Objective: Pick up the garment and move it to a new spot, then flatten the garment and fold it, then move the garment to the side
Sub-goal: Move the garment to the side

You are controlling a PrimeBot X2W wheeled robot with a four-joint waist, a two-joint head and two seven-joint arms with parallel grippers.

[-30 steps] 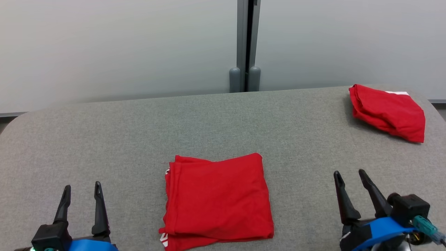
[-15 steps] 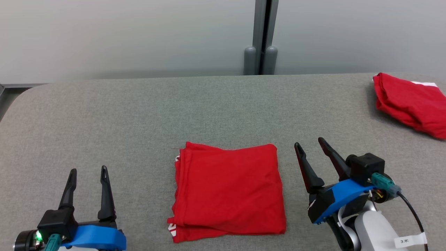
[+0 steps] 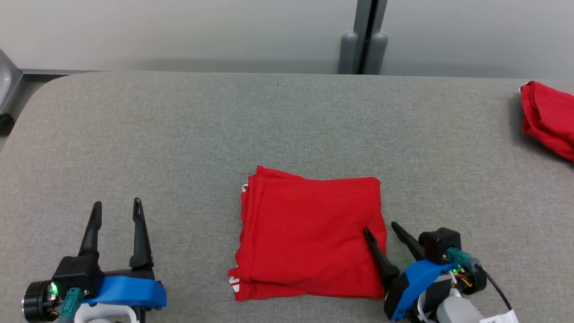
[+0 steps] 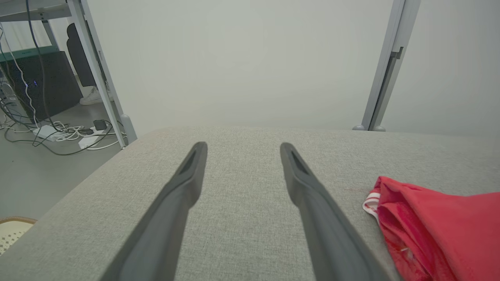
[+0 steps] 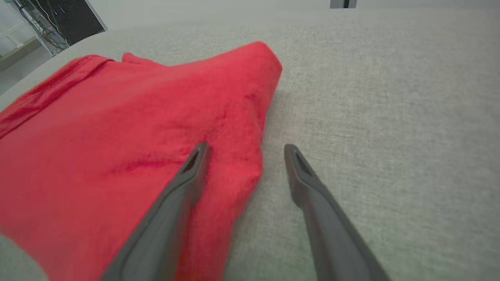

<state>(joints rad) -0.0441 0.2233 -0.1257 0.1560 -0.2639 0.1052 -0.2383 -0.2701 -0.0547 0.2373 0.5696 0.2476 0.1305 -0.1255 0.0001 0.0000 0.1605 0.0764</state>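
head view: right fingers (image 3: 376,249), spread apart, are straddling the right edge of the red garment (image 3: 309,233); left fingers (image 3: 139,229), also apart, are hovering left of it.

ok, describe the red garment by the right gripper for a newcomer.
Take the grey table, near middle. The folded red garment lies as a flat square, the open right gripper straddling its right edge. The other red garment, at the far right edge, is a looser bundle.

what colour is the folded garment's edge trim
White trim, clearest in the left wrist view.
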